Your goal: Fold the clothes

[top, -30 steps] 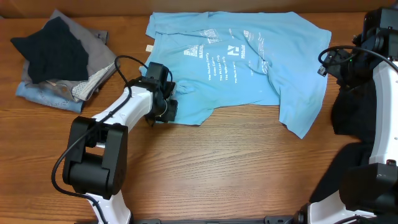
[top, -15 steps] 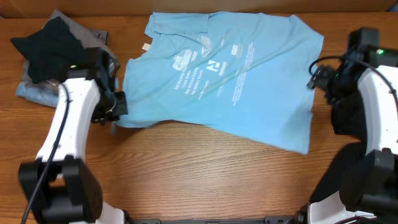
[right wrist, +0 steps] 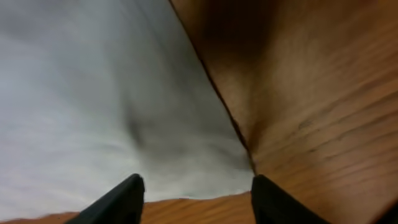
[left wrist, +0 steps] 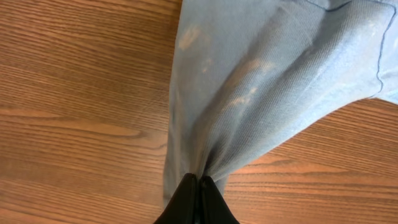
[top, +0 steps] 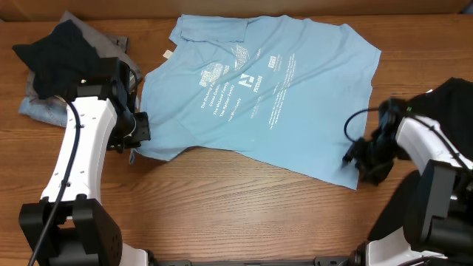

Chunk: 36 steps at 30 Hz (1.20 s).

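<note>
Far left, at the back of the table (top: pixel 222 214), we see a pile (top: pixel 100 103) of clothes w/ a dark garment (top: pixel 59 59) crumpled on top. Grey and pale-blue fabric shows under it.

Just right of the pile, the L gripper (top: pixel 137 134) sits at the near-left corner of the blue tee (top: pixel 295 111). In the L wrist view its fingers (left wrist: pixel 186 202) are pressed together, w/ a bunched pinch of blue fabric clamped btwn the tips. The cloth fans out from that pinch, creases radiating away over the bare wood.

The blue tee lies spread across the middle and back of the table. It's skewed, w/ the collar toward the back-left, the white print facing up and the hem running diagonally toward the near right. It's mostly smooth, w/ a few soft wrinkles, esp. near the pinch. Its left edge comes near the pile; we can't tell if they touch.

At the tee's near-right corner is the R gripper (top: pixel 362 159). The R wrist view is blurry, but we make out both fingers (right wrist: pixel 127 196) spread wide, w/ the tee's corner lying on the wood btwn them. Nothing is gripped as far as we can see. Overhead, the gripper is just behind that corner, but we can't judge contact there.

Far right, a black cloth (top: pixel 447 103) lies at the table edge, apart from the blue tee.
</note>
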Available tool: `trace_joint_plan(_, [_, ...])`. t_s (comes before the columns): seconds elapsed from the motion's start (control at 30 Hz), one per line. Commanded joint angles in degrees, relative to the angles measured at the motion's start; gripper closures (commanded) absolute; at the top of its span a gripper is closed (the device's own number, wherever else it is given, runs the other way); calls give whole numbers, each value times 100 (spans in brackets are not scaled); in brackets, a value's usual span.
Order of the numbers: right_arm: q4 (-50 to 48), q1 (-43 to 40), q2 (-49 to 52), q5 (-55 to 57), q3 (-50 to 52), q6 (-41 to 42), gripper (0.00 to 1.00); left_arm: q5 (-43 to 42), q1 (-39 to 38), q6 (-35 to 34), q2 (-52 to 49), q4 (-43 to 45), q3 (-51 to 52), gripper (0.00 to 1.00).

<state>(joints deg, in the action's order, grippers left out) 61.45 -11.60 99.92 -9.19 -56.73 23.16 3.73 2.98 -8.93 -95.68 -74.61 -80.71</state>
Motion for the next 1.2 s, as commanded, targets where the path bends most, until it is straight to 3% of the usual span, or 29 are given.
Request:
trace_joint_plan(0.0, [-249,-7,-87,-79,396,236,55,74,-37,-98,22,-4,-26,96])
trace_joint_plan(0.07, [-323,-7,-90,-81,415,245,77,74,-37,-101,22,-7,-26,96])
trace_joint_plan(0.17, [-365,-57,-114,-76,308,245,96,74,-37,-101,22,-70,-26,96])
trace_joint_plan(0.53, [1078,-931,-1401,400,-1056,367,96,120,-33,-393,107,-881,-24,96])
trace_joint_plan(0.93, [1958,-942,-2184,426,-1088,341,96,-15,-33,-660,1115,-1801,435,96])
trace_joint_plan(1.17, [2264,-942,-2326,398,-1088,321,96,48,-33,-710,1891,-1727,551,96])
